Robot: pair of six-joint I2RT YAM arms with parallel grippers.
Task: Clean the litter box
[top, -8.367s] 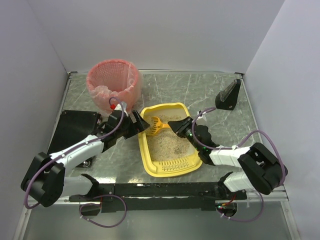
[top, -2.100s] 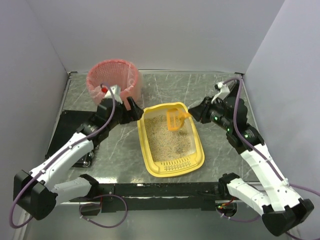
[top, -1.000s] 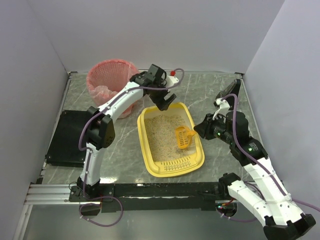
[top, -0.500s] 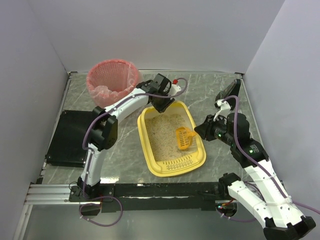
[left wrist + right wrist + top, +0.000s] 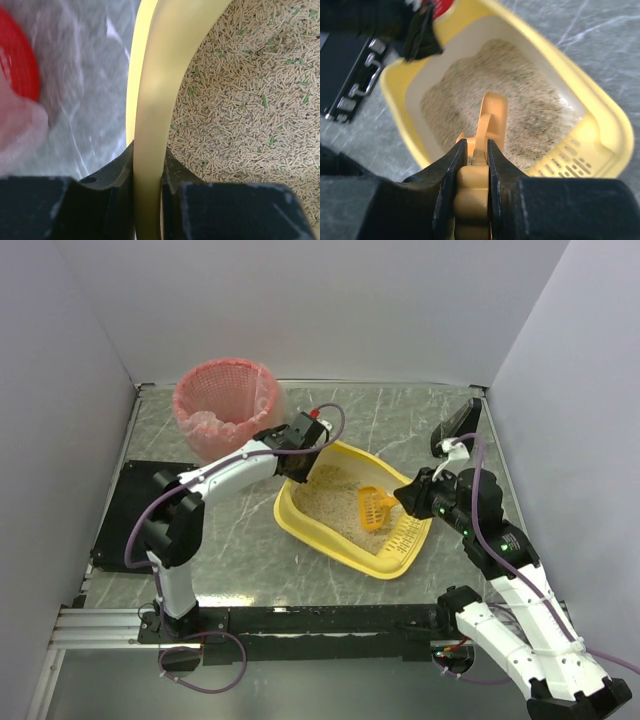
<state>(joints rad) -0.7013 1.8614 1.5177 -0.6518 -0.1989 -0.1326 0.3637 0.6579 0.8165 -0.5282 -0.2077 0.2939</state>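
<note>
The litter box [image 5: 330,540] is a yellow tray of beige litter [image 5: 335,502], lying diagonally at mid-table with its slotted lip [image 5: 408,533] toward the right. My left gripper [image 5: 300,462] is shut on the litter box's far-left rim [image 5: 150,100], one finger outside and one over the litter [image 5: 240,100]. My right gripper [image 5: 408,502] is shut on the handle of an orange slotted scoop [image 5: 375,508]. The scoop [image 5: 489,117] reaches over the litter [image 5: 520,100] near the lip. The right wrist view also shows the left gripper [image 5: 422,35] at the far rim.
A pink-lined round basket [image 5: 225,405] stands at the back left, just behind the left gripper; its red mesh [image 5: 17,65] shows beside the rim. A black pad [image 5: 135,505] lies at the left. A black stand [image 5: 455,428] is at the back right.
The left gripper has moved sideways and shut on the box's far rim. The box has swung from lengthwise to diagonal, its lip now toward the right. The scoop stays over the litter.
</note>
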